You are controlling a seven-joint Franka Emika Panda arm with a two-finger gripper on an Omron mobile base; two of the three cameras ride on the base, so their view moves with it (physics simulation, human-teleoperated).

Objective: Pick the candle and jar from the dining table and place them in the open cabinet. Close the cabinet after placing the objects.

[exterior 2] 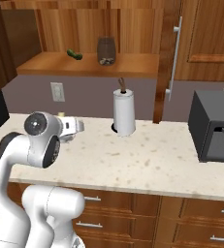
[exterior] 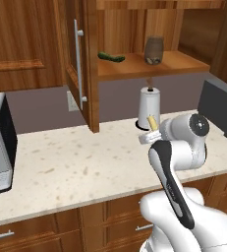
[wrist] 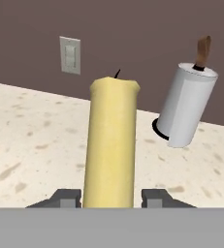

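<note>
A pale-yellow candle [wrist: 111, 145] with a short black wick stands upright at the centre of the hand view, clamped between the gripper [wrist: 111, 197] jaws, whose dark tips press its lower sides. In the left base view the candle [exterior: 153, 122] pokes up from the white arm at centre right, above the speckled cream bench [exterior: 75, 162]. Just behind it a white paper-towel roll [exterior: 149, 107] stands on the bench. Higher, in the upper centre, the wooden cabinet [exterior: 149, 66] stands open, its door [exterior: 83, 64] with a silver bar handle swung out at left. On its shelf sit a dark jar [exterior: 154, 50] and a green pickle [exterior: 111, 57]. A dark appliance [exterior 2: 214, 127] rests at right in the right base view.
</note>
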